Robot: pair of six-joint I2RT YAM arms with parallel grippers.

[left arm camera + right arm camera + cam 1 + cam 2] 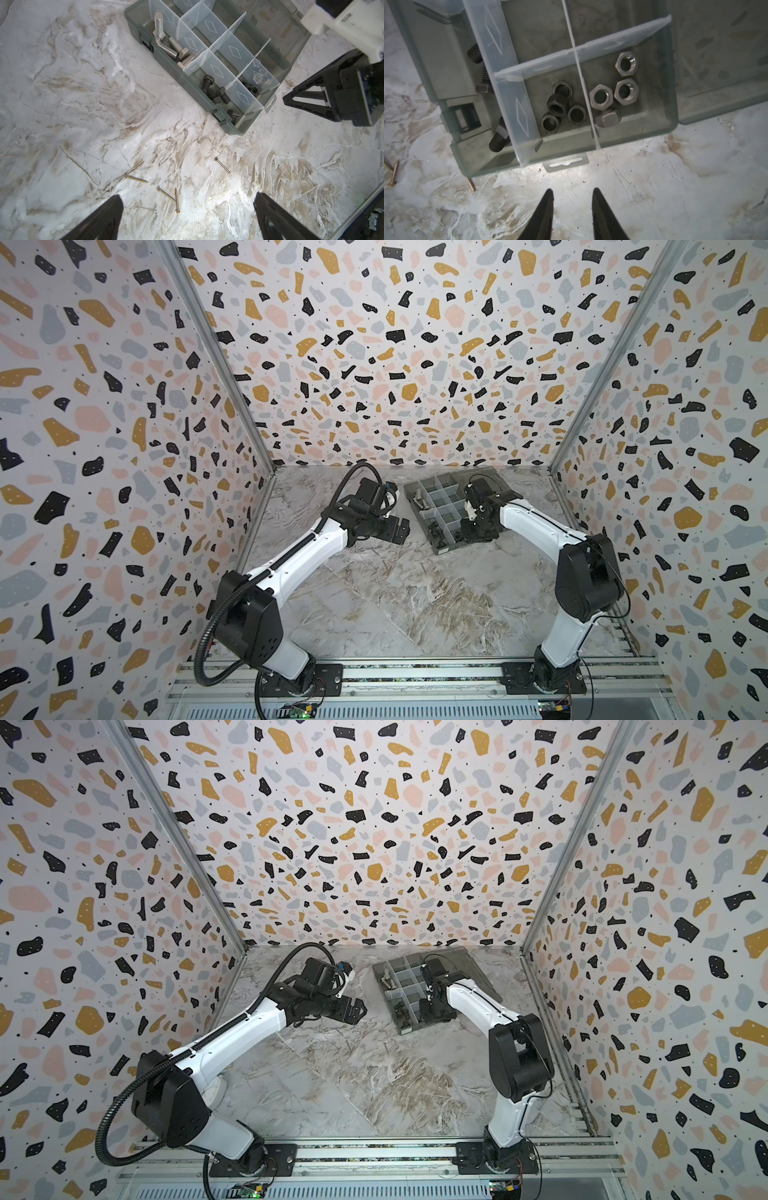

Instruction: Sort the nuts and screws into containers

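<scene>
Right gripper [572, 190]: nearest my lens. Its two black fingers stand a modest gap apart with nothing between them. They hang over the bare table [654, 187], just outside the end wall of the organiser box [673, 87].
Left gripper [188, 196]: jaws spread fully wide and empty, poised above the loose brass screws and touching none of them.
Brass screws [177, 200]: I count four lying flat on the marble, near the box's corner but outside it. Two look to touch at one tip, and the other two lie apart.
Handling: I judge them light, stiff and thin, and likely to roll or skid on that slick top. The thread should give the pads some bite. I'd pinch across mid-shank, jaws square to its length, and start with a lone one.
Black nuts [560, 108]: in an end compartment, one tipped up on the others.
Silver nuts [623, 91]: in the neighbouring compartment on the lid side. Most lie flat and one is on edge.
Black bolts [216, 92]: in the row along the latched wall.
Silver bolts [172, 47]: further along that same row, one standing nearly upright.
Lid [716, 62]: folded out flat beside the box.
Risk: I think the touching pair may come up together or flick away.
</scene>
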